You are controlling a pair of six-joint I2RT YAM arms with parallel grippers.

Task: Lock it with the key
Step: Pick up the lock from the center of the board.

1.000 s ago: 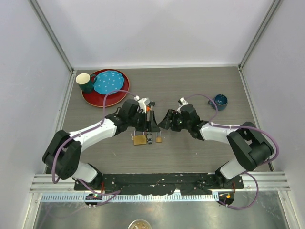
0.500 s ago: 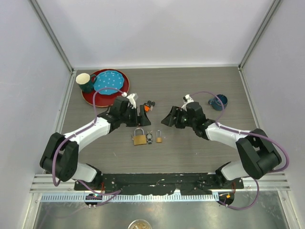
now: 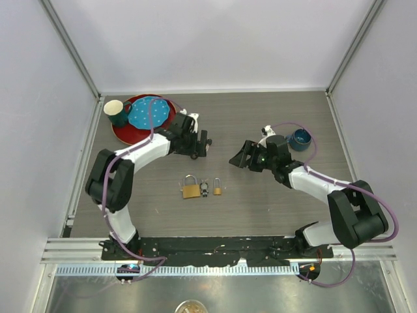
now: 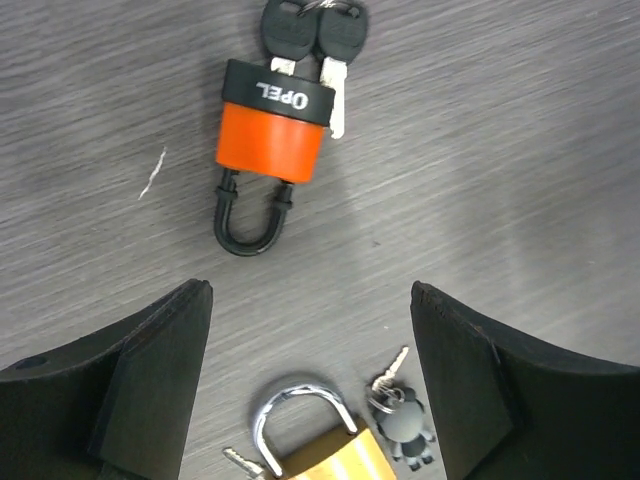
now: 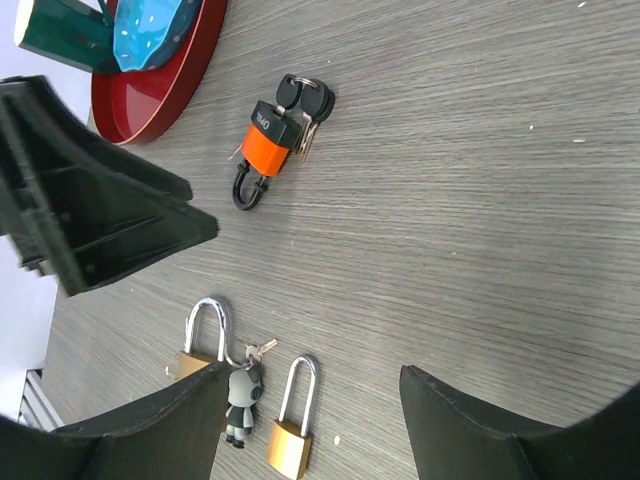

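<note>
Left gripper (image 3: pixel 201 145) and right gripper (image 3: pixel 237 158) both hang spread wide and empty above the bench (image 3: pixel 273 202).

Directly below the left gripper, the orange padlock (image 4: pixel 270 140) lies flat just left of the middle of the bench, near the red plate (image 3: pixel 122 134). Its black shackle points toward the near edge, and 2 black-headed keys (image 4: pixel 310 35) sit at its other end. Closer to the near edge, a large brass padlock (image 3: pixel 190 190) and a small brass padlock (image 3: pixel 217 190) lie side by side with a panda keyring (image 3: pixel 204 190) between them. The right gripper hovers well to the right of the orange padlock.
</note>
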